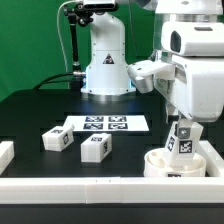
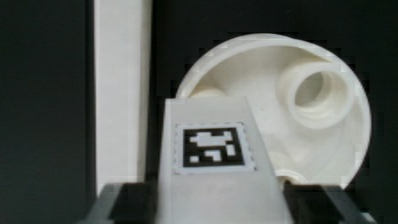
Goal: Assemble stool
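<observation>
- The black bench point(image 1: 40, 110) is spread under the gripper point(image 1: 185, 128) and under all the parts.
- The white arm point(image 1: 195, 60) is seen standing above the gripper, at the exterior view's right.
- A low white wall point(image 1: 100, 186) is set along the bench edge, on the camera's side of the gripper.
- The marker board point(image 1: 105, 124) is laid flat on the bench, well apart from the gripper toward the exterior view's left.
- The round seat point(image 1: 160, 166) is found just below the gripper. In the wrist view its hollowed face point(image 2: 294, 90) is seen behind the clamped part.
- The gripper is closed on a leg point(image 2: 210, 130), with the fingers point(image 2: 128, 203) pressed against its two sides and its square tag turned to the wrist camera. Whether the leg touches the seat cannot be told.
- One loose leg point(image 1: 95, 148) and a second loose leg point(image 1: 55, 139) are left lying on the bench, apart from each other and well apart from the gripper toward the exterior view's left.
</observation>
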